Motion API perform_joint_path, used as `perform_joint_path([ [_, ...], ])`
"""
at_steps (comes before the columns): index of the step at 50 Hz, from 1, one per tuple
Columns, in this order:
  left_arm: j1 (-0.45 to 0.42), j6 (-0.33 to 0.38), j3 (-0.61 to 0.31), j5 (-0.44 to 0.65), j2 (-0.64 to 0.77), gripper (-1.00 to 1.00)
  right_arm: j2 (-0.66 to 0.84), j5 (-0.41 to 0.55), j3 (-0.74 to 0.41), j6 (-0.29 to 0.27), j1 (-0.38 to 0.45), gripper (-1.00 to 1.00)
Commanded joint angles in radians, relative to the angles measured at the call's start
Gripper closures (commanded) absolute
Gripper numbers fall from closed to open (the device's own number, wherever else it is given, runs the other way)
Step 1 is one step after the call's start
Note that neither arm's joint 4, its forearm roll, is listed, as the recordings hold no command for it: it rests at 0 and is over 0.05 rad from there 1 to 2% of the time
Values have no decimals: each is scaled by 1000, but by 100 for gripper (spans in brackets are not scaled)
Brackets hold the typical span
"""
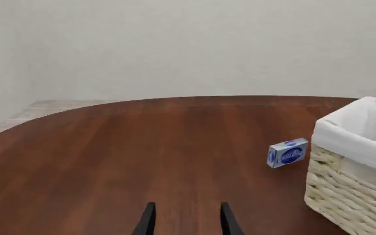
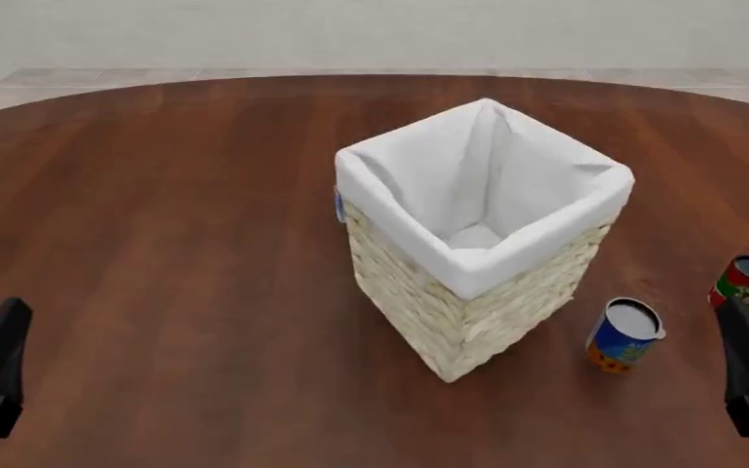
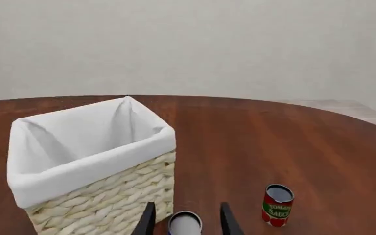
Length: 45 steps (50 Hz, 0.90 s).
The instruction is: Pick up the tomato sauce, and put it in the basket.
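Observation:
The tomato sauce (image 2: 745, 281) is a small red can with a grey top, upright near the table's right edge, also seen in the right wrist view (image 3: 277, 205). The basket (image 2: 486, 239), tall cream wicker with a white lining, stands mid-table; its rim (image 3: 90, 164) and wall (image 1: 351, 196) show in both wrist views. My right gripper (image 3: 185, 223) is open, hovering near the front right, with the blue-and-orange can (image 3: 184, 224) seen between its fingers. My left gripper (image 1: 185, 221) is open over bare wood at the front left, holding nothing.
A blue-and-orange can (image 2: 624, 334) stands right of the basket's front corner. A small blue and white box (image 1: 287, 152) lies behind the basket's left side. The round wooden table (image 2: 153, 224) ends at a pale floor and wall.

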Motion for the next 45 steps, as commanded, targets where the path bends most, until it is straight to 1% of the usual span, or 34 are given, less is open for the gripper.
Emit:
perform_joint_path([
  [1,0,0,-3,-1,4,-100,2,1,-5,-2,-3,-100],
  [17,0,0,-3,-1,4,-100,0,4,-9,-3,-15,-100],
  [20,0,0,-3,-1,4,-100,6,15,-35,-10,-28,-100],
  [21,0,0,-3,-1,4,-100,-2,35,-55,-30,-60,-100],
  [23,0,0,-3,-1,4,-100,-5,53,-79,-23,-59,-100],
  [24,0,-1,-3,-1,5,-100,-3,61,-88,-10,-72,-100],
  [26,0,0,-3,-1,4,-100,7,67,-104,-29,-72,-100],
  [29,0,0,-3,-1,4,-100,13,84,-128,-26,-74,-100],
  [30,0,0,-3,-1,5,-100,17,89,-139,-63,-82,-100],
  [31,0,0,-3,-1,4,-100,20,92,-146,-61,-93,-100],
  [32,0,0,-3,-1,4,-100,28,98,-161,-38,-97,-100],
  [34,0,0,-3,-1,4,-100,46,94,-170,-58,-108,-100],
  [39,0,0,-3,-1,4,-100,76,89,-201,-56,-126,-100],
  [40,0,0,-3,-1,4,-100,81,87,-205,-65,-130,-100],
  [43,0,0,-3,-1,4,-100,96,77,-211,-64,-144,-100],
  [45,0,0,-3,-1,4,-100,105,67,-210,-73,-159,-100],
])
